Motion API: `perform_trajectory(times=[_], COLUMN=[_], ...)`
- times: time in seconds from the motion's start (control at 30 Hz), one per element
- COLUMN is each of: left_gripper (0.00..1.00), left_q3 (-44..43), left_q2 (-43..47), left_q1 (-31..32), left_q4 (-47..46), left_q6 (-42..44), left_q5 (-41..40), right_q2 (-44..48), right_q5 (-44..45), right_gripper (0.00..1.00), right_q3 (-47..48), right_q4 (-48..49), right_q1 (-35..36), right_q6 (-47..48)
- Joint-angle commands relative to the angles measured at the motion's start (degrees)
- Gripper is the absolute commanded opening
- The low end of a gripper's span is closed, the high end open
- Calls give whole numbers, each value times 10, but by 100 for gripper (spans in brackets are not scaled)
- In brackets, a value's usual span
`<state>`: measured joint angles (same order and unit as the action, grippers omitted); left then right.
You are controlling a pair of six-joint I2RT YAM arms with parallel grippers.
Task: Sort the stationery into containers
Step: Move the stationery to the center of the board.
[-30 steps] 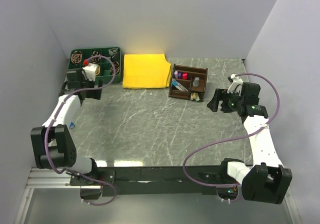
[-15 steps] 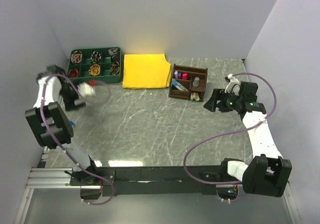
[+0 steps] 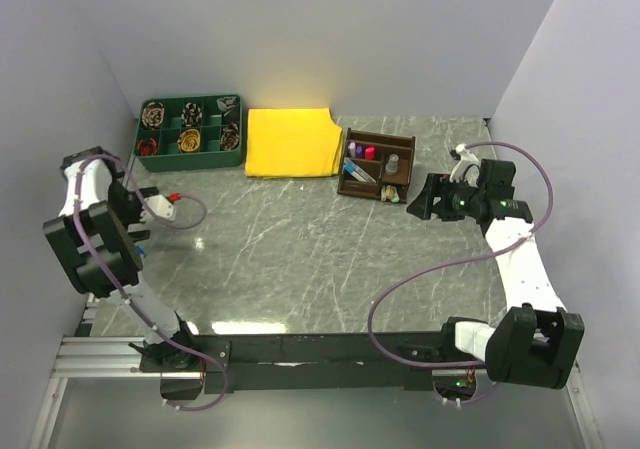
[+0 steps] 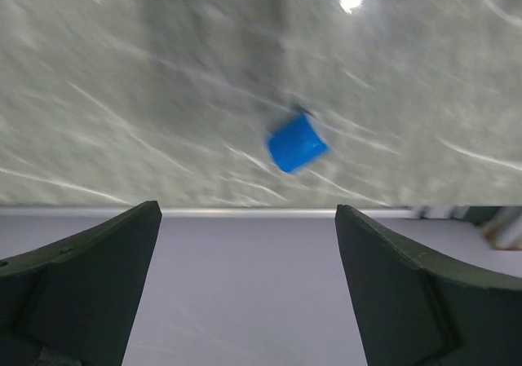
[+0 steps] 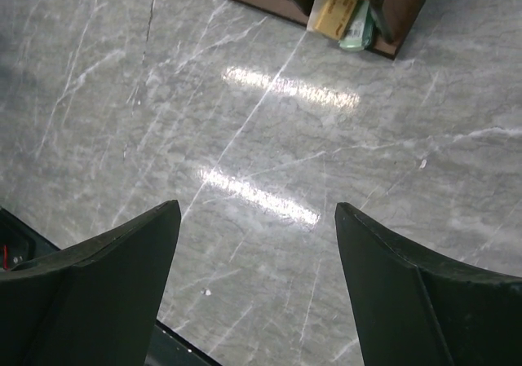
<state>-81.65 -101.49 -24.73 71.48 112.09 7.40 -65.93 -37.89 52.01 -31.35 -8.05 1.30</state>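
The dark brown wooden organiser (image 3: pixel 377 166) stands at the back centre-right and holds pens with pink (image 3: pixel 368 153), blue and purple caps. Its near corner shows in the right wrist view (image 5: pixel 391 7), with a tan block (image 5: pixel 333 14) and a green block (image 5: pixel 359 28) in a compartment. A small blue block (image 4: pixel 298 143) lies on the table by the left wall, and it also shows in the top view (image 3: pixel 142 252). My left gripper (image 3: pixel 128 224) (image 4: pixel 246 211) is open and empty, pointing down at the table near the blue block. My right gripper (image 3: pixel 425 199) (image 5: pixel 258 211) is open and empty, just right of the organiser.
A green divided tray (image 3: pixel 190 129) with coiled round items sits at the back left. A flat yellow cloth (image 3: pixel 292 141) lies between the tray and the organiser. Walls close in on the left, back and right. Purple cables loop off both arms.
My left arm has swung from over the green tray back to the left side and now points down at the table. My right gripper has shifted slightly left toward the organiser.
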Motion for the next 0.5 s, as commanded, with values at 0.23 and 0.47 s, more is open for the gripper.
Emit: perform_trajectory(times=[0.23,0.47], left_gripper=[94,95], left_q3=[29,151], left_q2=[-14,24], left_q1=[-95,-94], left_q4=[-4,-153], left_q6=[364,367], left_q5=[42,134], right_q2=[-34,-45], right_q5=[60,92], right_gripper=[85,85], right_q3=[111,146], right_q4=[-55,-84], right_q1=[56,78], right_q6=[6,41])
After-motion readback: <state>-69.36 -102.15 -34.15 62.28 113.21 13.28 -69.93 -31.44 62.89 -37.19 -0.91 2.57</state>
